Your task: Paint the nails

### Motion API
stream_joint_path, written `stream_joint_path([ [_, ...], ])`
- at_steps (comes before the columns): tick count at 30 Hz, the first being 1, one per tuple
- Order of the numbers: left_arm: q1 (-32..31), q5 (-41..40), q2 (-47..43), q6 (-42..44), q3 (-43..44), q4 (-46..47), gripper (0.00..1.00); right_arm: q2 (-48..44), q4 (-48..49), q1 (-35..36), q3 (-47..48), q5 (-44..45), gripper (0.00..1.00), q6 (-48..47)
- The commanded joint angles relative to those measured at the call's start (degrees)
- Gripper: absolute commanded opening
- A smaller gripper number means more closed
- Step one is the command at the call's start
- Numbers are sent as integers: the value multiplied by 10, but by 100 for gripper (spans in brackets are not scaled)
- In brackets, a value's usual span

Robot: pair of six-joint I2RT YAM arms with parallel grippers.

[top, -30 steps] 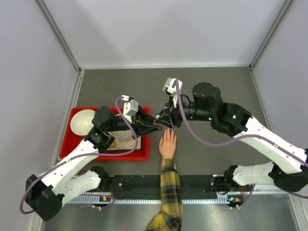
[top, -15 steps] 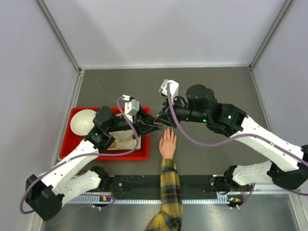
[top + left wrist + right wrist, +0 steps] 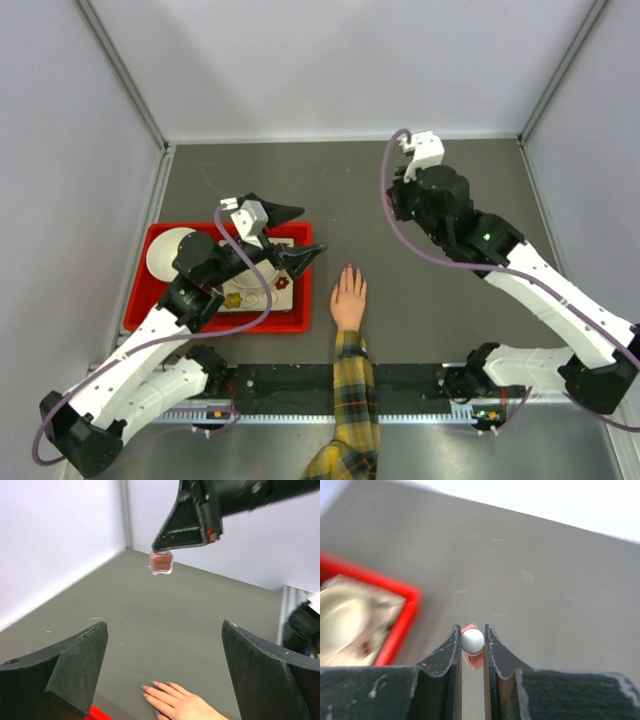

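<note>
Enclosure: plain white walls (image 3: 340,60) on three sides, metal posts at the corners. Floor of the cell is a dark grey table (image 3: 450,300), matt, with faint scuffs.

Red tray (image 3: 220,327) sits at the left of the table and carries a white bowl (image 3: 170,252).

Human hand (image 3: 348,298) in a yellow plaid sleeve (image 3: 350,400) lies flat, palm down, just right of the tray. The nails (image 3: 146,687) face up on the spread fingers.

Left gripper (image 3: 312,230) hangs over the tray's right end, jaws spread wide, holding nothing.

Right gripper (image 3: 472,632) is raised clear of the surface, clamped on a small polish bottle (image 3: 161,562).
</note>
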Motion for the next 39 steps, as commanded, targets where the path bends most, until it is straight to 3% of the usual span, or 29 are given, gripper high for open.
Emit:
stream_joint_path([
  [1, -1, -76, -14, 24, 5, 3, 99, 13, 74, -94, -54, 122, 0, 82],
  [5, 0, -91, -20, 27, 4, 3, 99, 70, 67, -231, -67, 166, 0, 187],
  [9, -1, -97, -21, 28, 4, 1, 99, 119, 104, -327, -97, 194, 0, 224],
  [12, -1, -100, -18, 22, 2, 3, 99, 170, 132, -395, -111, 174, 0, 226],
  [15, -1, -93, -11, 17, 3, 6, 98, 222, 152, -450, -102, 101, 0, 226],
  [19, -1, -89, -12, 13, 1, 9, 98, 279, 245, -476, -102, 109, 0, 176],
  [27, -1, -92, -8, 9, -2, 13, 98, 390, 279, -526, -62, 100, 0, 156],
  [33, -1, -85, -5, 7, -2, 16, 98, 407, 287, -536, -43, 100, 0, 139],
  [39, -1, -81, -4, 6, -1, 16, 98, 418, 265, -534, -35, 95, 12, 148],
])
